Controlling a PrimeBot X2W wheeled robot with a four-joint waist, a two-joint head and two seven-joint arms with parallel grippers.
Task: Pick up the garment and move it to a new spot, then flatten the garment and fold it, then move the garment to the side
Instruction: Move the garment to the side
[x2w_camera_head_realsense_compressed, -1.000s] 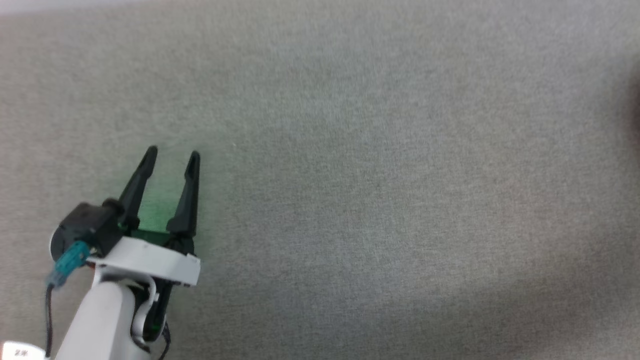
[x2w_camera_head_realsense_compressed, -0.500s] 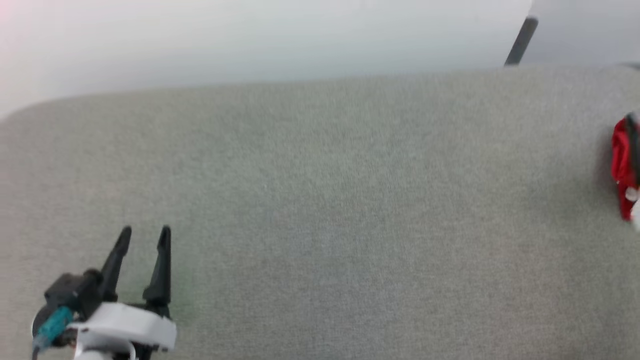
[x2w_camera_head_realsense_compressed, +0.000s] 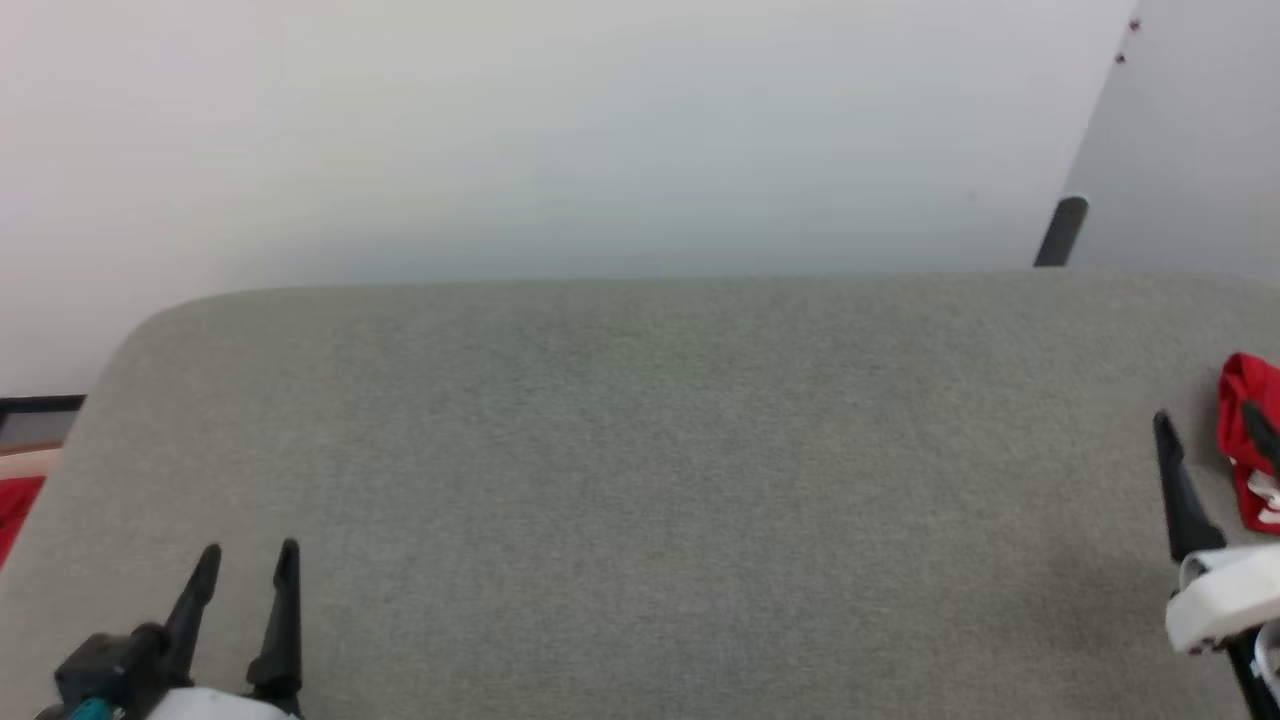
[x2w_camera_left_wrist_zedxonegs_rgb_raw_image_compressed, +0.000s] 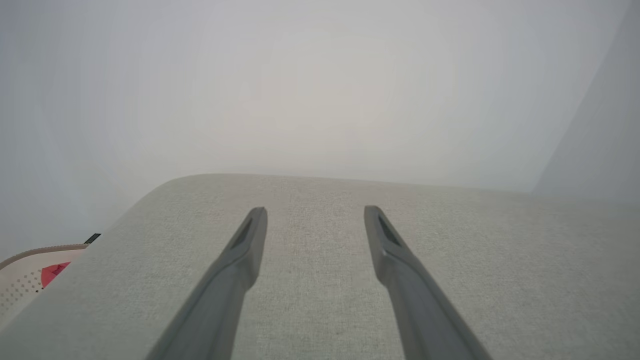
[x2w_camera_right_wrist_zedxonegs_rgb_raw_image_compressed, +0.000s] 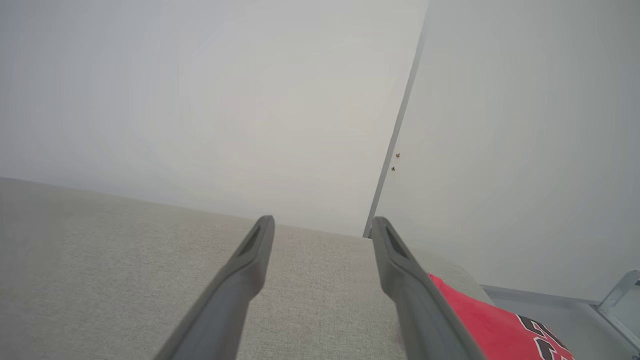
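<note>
So the red basketball jersey with black, white-edged lettering (x2w_camera_head_realsense_compressed: 1250, 450) sits bunched up at the right edge of the grey fabric-covered table with rounded corners (x2w_camera_head_realsense_compressed: 640, 450), partly cut off by the frame. The right gripper (x2w_camera_right_wrist_zedxonegs_rgb_raw_image_compressed: 322, 222) is just left of it, its long dark fingers spread wide with nothing between them. In the right wrist view the jersey lies right beside one finger and is partly hidden behind it, so I can't tell if they touch. The left gripper (x2w_camera_head_realsense_compressed: 250, 555) is over at the near-left corner, fingers also apart and empty, well away from the jersey. Off the table's left edge there's a cream perforated basket (x2w_camera_left_wrist_zedxonegs_rgb_raw_image_compressed: 22, 282) with some plain red cloth (x2w_camera_left_wrist_zedxonegs_rgb_raw_image_compressed: 54, 272) in it. There's a plain white wall (x2w_camera_head_realsense_compressed: 500, 130) behind, and a dark post (x2w_camera_head_realsense_compressed: 1060, 232) pokes up past the far-right edge.
</note>
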